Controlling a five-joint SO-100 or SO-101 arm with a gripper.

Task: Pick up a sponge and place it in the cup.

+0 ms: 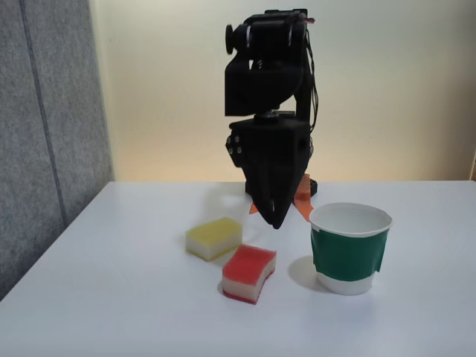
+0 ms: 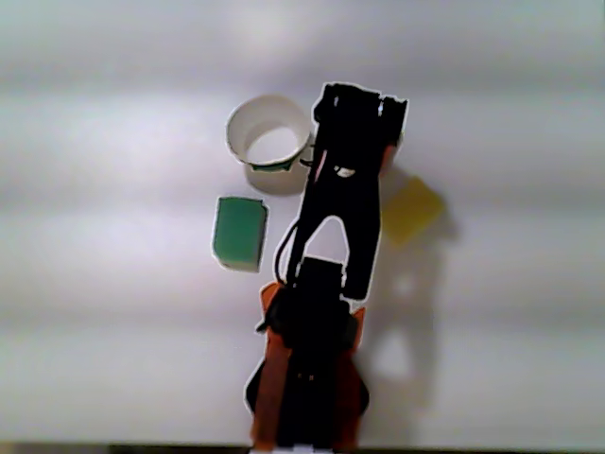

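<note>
My gripper [image 1: 277, 222] hangs tip-down over mid-table, holding nothing; its jaws look pressed together, poised ahead of a pick, I'd judge. The sponge [image 1: 249, 273] lies free toward the front edge, the cup [image 1: 349, 249] upright just to its right in the fixed view. The yellow sponge [image 1: 214, 237] sits just behind. In the other view my arm nearly hides the red one, and a third sponge shows green.

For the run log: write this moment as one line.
phase: pre-grasp | tool: above table, holding nothing, jaws unclear | red-topped sponge: on table, untouched | yellow-topped sponge: beside it | green-banded paper cup: upright, empty
</note>
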